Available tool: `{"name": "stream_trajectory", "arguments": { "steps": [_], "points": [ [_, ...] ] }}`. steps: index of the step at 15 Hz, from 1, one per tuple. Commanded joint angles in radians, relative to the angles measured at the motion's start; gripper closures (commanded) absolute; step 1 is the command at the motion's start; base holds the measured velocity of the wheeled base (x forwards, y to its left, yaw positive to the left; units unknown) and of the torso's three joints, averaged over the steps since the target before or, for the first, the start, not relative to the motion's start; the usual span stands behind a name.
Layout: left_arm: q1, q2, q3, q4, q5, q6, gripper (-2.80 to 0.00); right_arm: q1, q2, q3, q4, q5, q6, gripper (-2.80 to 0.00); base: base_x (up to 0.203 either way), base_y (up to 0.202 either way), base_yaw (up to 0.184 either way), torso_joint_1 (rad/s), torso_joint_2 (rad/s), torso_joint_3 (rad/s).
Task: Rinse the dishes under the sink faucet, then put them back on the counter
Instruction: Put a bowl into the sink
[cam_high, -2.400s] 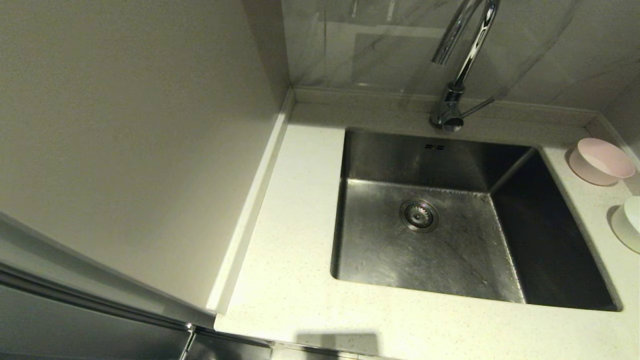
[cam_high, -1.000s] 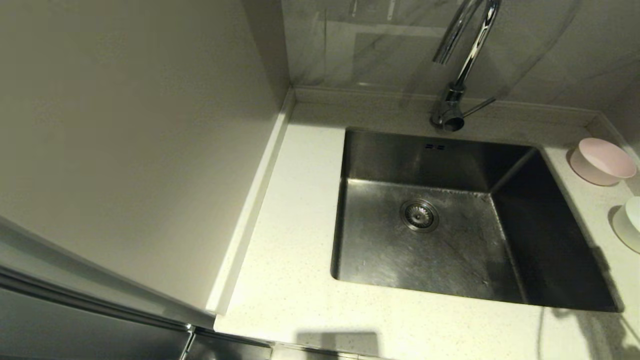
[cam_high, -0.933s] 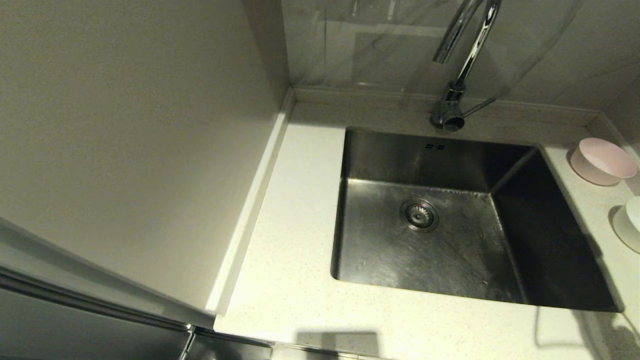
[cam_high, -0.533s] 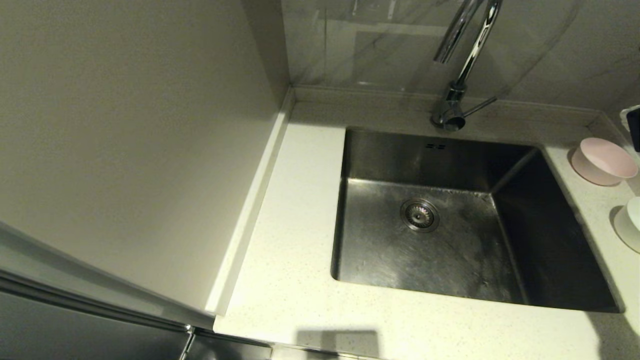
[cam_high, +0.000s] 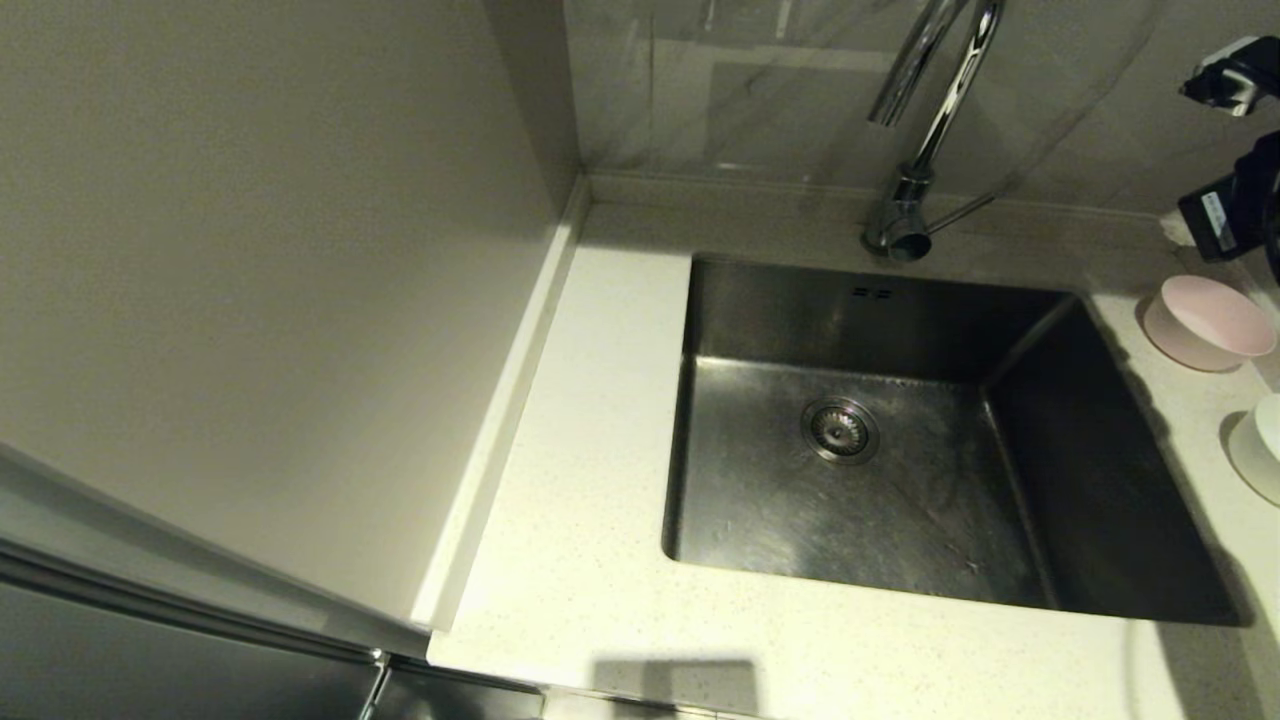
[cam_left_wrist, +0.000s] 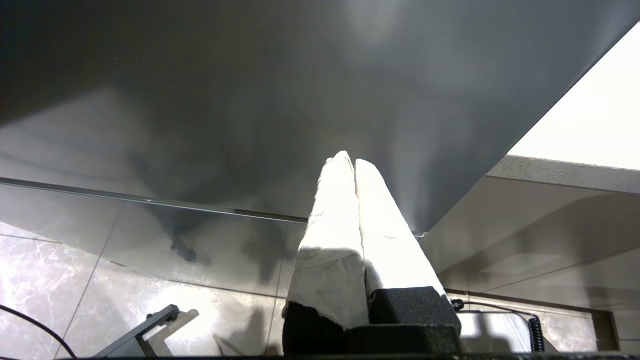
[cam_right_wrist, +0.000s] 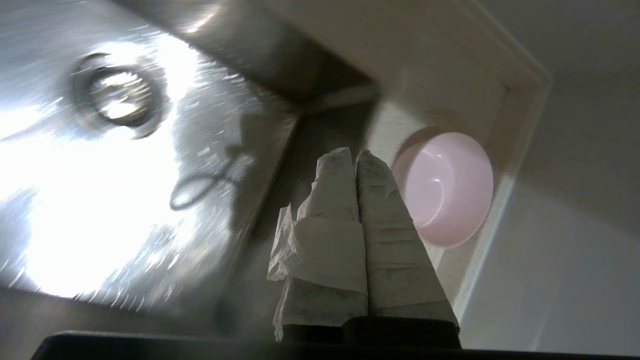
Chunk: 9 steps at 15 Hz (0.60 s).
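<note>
The pale pink bowl (cam_high: 1208, 322) sits on the counter (cam_high: 600, 420) at the far right, behind the white bowl (cam_high: 1258, 445), which is cut by the picture's edge. The yellow bowl is out of view. The steel sink (cam_high: 830, 310) holds only its drain strainer (cam_high: 839, 430), under the chrome faucet (cam_high: 905, 215). My right arm (cam_high: 1228, 200) hangs high above the pink bowl. In the right wrist view my right gripper (cam_right_wrist: 355, 152) is shut and empty, its tips over the sink's rim beside the pink bowl (cam_right_wrist: 445, 187). My left gripper (cam_left_wrist: 354, 160) is shut, parked in front of the dark cabinet front.
A tall pale wall panel (cam_high: 260, 260) borders the counter on the left. A low raised edge (cam_high: 1090, 225) runs along the back and the right corner behind the pink bowl. The left wrist view shows a dark cabinet front (cam_left_wrist: 250, 100) and tiled floor (cam_left_wrist: 60, 280).
My right arm has come into the head view at the top right, above the pink bowl, and its shadow has moved along the counter's right side. The bowls have not moved.
</note>
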Motion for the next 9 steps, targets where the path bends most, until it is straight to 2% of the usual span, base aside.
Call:
{"name": "stream_trajectory", "arguments": {
  "steps": [1,2,3,4,6,8,9],
  "points": [
    [0.000,-0.002,0.000,-0.001,0.001,-0.001,0.00,-0.076,0.170,-0.050,-0.053,-0.114,0.024,0.00,0.000,0.000,0.000,0.000,0.00,0.000],
    [0.000,-0.002,0.000,-0.001,0.001,-0.001,0.00,-0.104,0.188,-0.044,-0.068,-0.171,0.039,0.00,0.000,0.000,0.000,0.000,0.00,0.000],
    [0.000,-0.002,-0.001,-0.001,0.001,-0.001,0.00,-0.114,0.200,-0.040,-0.074,-0.143,0.079,0.00,0.000,0.000,0.000,0.000,0.00,0.000],
    [0.000,-0.002,0.000,-0.001,0.001,-0.001,0.00,-0.121,0.215,-0.038,-0.078,-0.051,0.170,0.00,0.000,0.000,0.000,0.000,0.00,0.000],
    [0.000,-0.002,0.000,-0.001,0.001,-0.001,0.00,-0.129,0.246,-0.037,-0.089,0.015,0.312,0.00,0.000,0.000,0.000,0.000,0.00,0.000],
    [0.000,-0.002,0.000,-0.001,0.001,-0.001,0.00,-0.136,0.246,-0.036,-0.090,0.045,0.357,0.00,0.000,0.000,0.000,0.000,0.00,0.000],
    [0.000,-0.002,0.000,-0.001,0.001,-0.001,0.00,-0.136,0.249,-0.037,-0.096,0.044,0.362,-2.80,0.000,0.000,0.000,0.000,0.00,0.000]
  ]
}}
